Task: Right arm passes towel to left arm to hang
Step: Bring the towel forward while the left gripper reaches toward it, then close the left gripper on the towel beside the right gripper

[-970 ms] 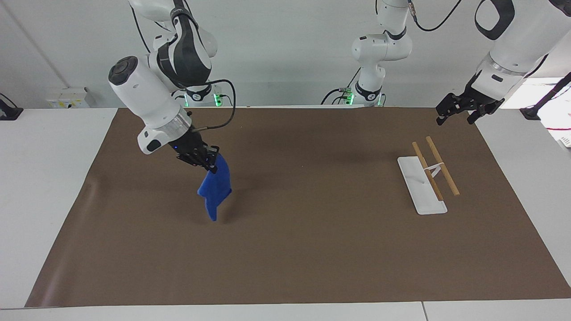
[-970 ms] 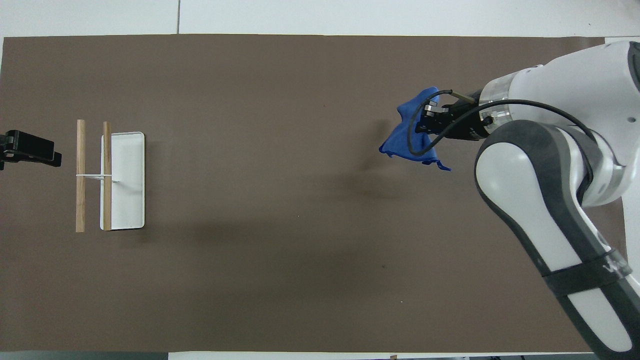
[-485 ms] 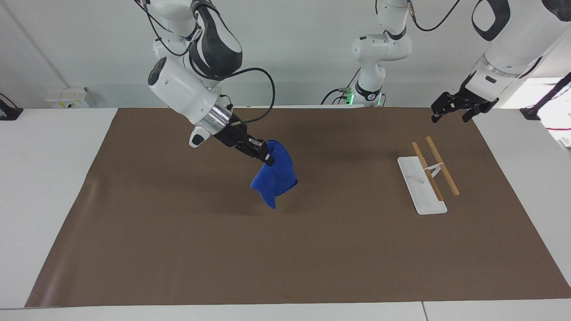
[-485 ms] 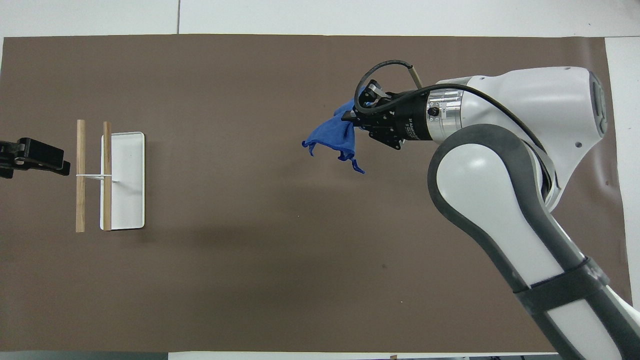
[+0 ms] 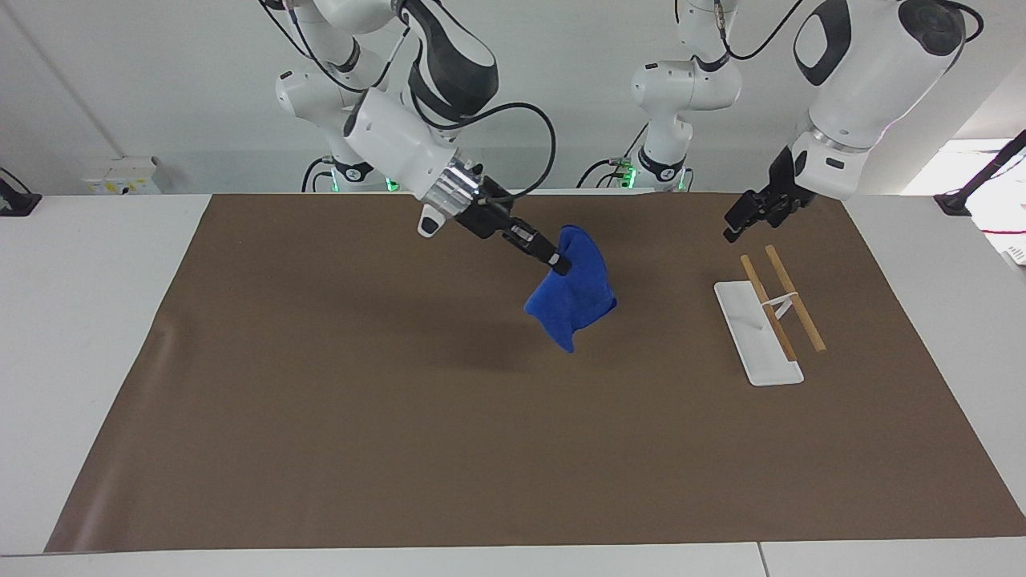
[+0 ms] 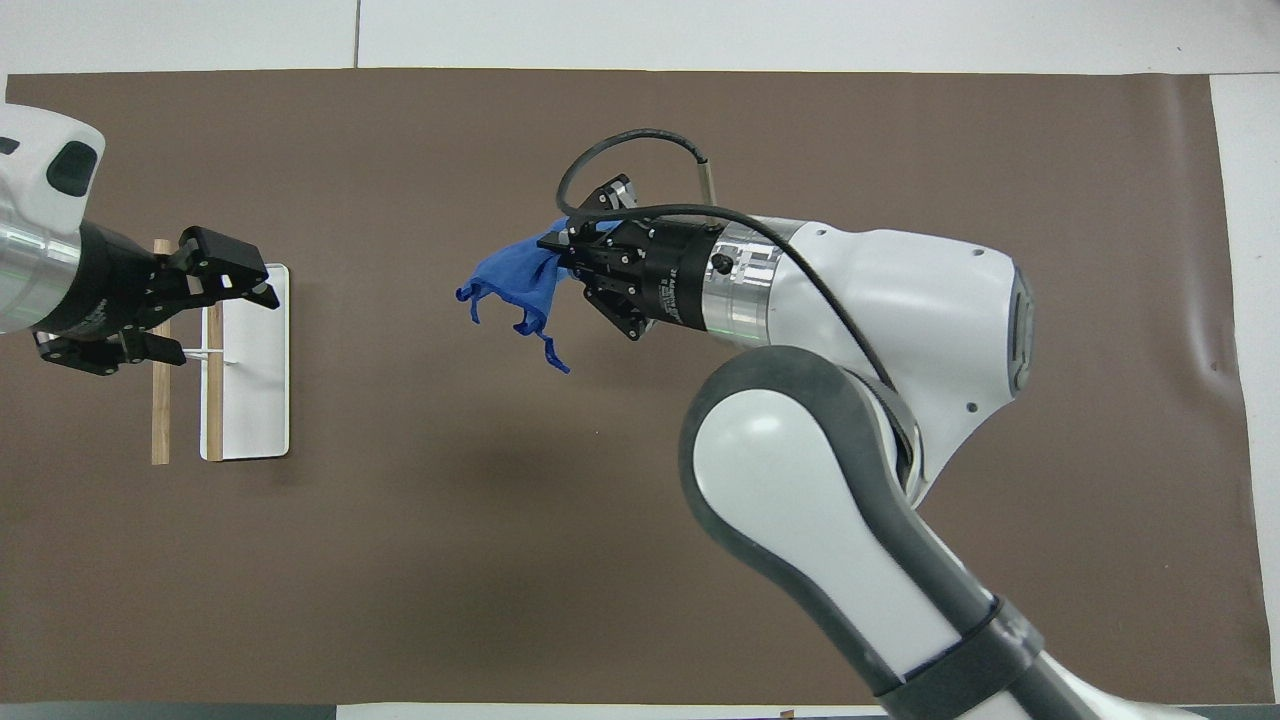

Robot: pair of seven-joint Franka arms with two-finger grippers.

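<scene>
- The right gripper (image 5: 559, 262) was up over the middle of the brown mat (image 5: 321, 417), its fingers clamped tight on the towel (image 5: 573, 298).
- The towel hung bunched from those fingers, pinched at its upper edge, the rest drooping below the gripper to a point clear of the mat.
- From overhead, the towel (image 6: 512, 285) trailed off the gripper's tip (image 6: 562, 262) toward the left arm's end of the table, a thin corner strand dangling lowest.
- The right arm (image 5: 401, 132) stretched out long from its base, wrist angled down, black cable looping above it.
- The left gripper (image 5: 741, 218) was raised too, held in the air by the rack (image 5: 765, 320), at the rack's end nearer the robots in the facing view.
- Overhead, the left gripper (image 6: 245, 285) covered the rack's wooden bars (image 6: 160, 400) and the edge of the white base (image 6: 248, 400); its fingers were spread apart, with nothing between them.
- The two grippers pointed roughly toward each other, well apart, with bare mat between the towel and the left gripper.
- The rack stood on the mat toward the left arm's end, under and just beside the left gripper: two wooden bars on a white base, no cloth on either bar.
- The towel touched nothing but the right gripper.
</scene>
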